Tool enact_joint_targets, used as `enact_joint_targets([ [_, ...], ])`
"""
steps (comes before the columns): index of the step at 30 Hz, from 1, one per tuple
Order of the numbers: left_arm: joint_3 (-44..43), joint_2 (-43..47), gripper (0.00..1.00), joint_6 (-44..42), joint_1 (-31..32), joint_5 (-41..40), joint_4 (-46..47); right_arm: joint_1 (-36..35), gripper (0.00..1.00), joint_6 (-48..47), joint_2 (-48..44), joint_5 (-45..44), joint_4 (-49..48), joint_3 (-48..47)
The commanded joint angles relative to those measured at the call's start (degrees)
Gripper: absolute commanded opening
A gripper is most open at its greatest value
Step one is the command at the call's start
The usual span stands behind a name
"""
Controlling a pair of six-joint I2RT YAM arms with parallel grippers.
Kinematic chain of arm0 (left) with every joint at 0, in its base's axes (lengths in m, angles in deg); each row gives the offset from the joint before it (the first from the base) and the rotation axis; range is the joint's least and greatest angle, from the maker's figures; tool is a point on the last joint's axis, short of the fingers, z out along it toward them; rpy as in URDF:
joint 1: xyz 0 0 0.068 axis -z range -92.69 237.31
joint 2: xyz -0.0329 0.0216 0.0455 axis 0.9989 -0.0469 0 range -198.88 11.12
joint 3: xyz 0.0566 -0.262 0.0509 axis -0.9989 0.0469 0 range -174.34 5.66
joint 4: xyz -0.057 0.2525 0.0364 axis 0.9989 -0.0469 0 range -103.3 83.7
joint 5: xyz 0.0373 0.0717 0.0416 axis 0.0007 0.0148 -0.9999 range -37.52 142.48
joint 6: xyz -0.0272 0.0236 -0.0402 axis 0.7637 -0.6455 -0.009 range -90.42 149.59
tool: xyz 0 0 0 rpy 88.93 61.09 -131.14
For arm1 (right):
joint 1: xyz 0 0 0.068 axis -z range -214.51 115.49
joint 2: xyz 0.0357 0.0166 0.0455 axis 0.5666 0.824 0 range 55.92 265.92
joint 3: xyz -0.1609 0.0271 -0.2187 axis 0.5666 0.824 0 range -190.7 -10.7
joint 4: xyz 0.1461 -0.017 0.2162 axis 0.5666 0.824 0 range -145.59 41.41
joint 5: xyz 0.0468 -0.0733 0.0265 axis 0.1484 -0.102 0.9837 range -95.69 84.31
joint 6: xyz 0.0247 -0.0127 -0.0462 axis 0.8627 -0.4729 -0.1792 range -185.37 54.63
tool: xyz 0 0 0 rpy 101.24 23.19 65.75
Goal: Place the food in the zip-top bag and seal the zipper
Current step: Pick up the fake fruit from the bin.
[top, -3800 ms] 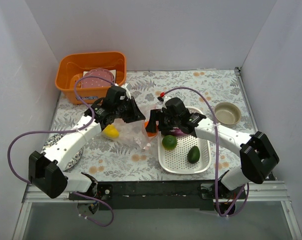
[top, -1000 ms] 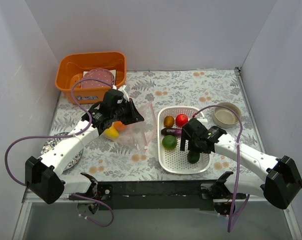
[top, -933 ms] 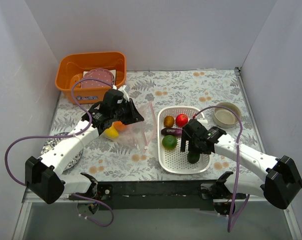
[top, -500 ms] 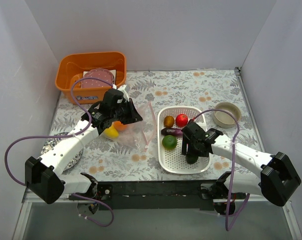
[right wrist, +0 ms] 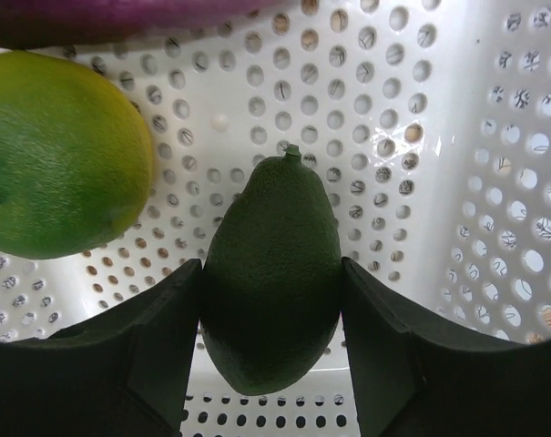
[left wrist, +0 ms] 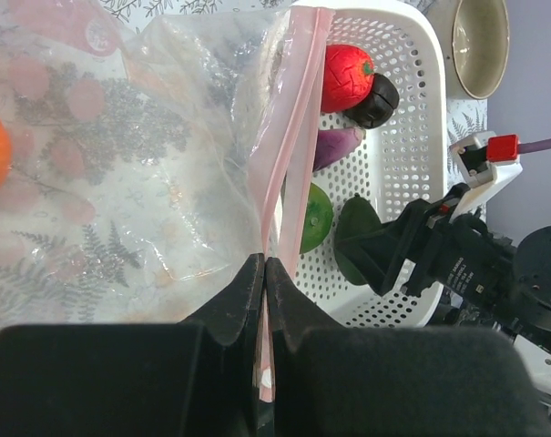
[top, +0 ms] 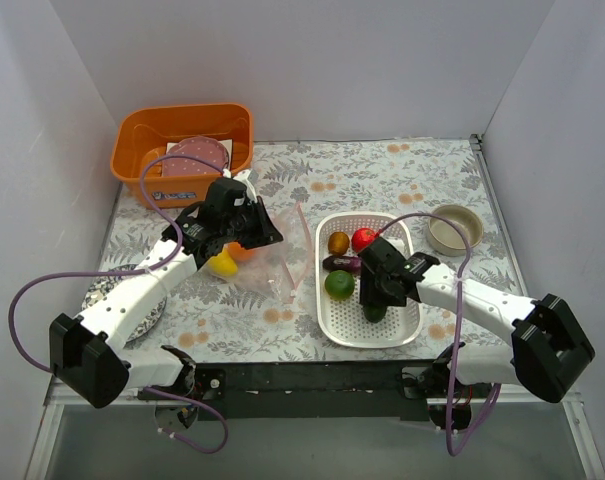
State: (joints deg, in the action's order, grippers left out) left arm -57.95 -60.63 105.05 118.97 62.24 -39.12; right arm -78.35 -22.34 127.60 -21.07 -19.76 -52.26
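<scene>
The clear zip-top bag [top: 267,268] lies left of the white basket [top: 402,330], with an orange [top: 240,250] and a yellow mango [top: 222,264] at its far end. My left gripper [top: 267,232] is shut on the pink zipper strip [left wrist: 298,137] and holds the bag's mouth edge [left wrist: 264,264]. My right gripper [top: 374,303] is down in the basket, shut on the dark green avocado [right wrist: 273,273], one finger on each side. A lime [top: 339,284], purple eggplant [top: 340,263], brown piece [top: 338,242] and red apple [top: 363,238] lie in the basket.
An orange bin [top: 132,150] with a pink plate [top: 194,158] stands at the back left. A beige bowl [top: 454,228] sits right of the basket. A speckled plate [top: 132,300] lies under my left arm.
My right gripper left the bag mouth, where it put the orange, moved to the basket, came down over the avocado and closed on it. The avocado shifted slightly left. My left gripper held still.
</scene>
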Motion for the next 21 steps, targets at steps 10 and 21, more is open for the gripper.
enact_joint_targets([
  [10,-3.27,2.05,0.0,-1.9,-1.42,-1.5,-2.17,0.33,0.34,-4.53,1.09,-3.17,-4.63,-9.23],
  [21,-0.37,2.58,0.0,0.83,-1.43,2.02,0.21,0.33,0.25,-6.45,-1.63,5.7,-11.48,-10.47],
])
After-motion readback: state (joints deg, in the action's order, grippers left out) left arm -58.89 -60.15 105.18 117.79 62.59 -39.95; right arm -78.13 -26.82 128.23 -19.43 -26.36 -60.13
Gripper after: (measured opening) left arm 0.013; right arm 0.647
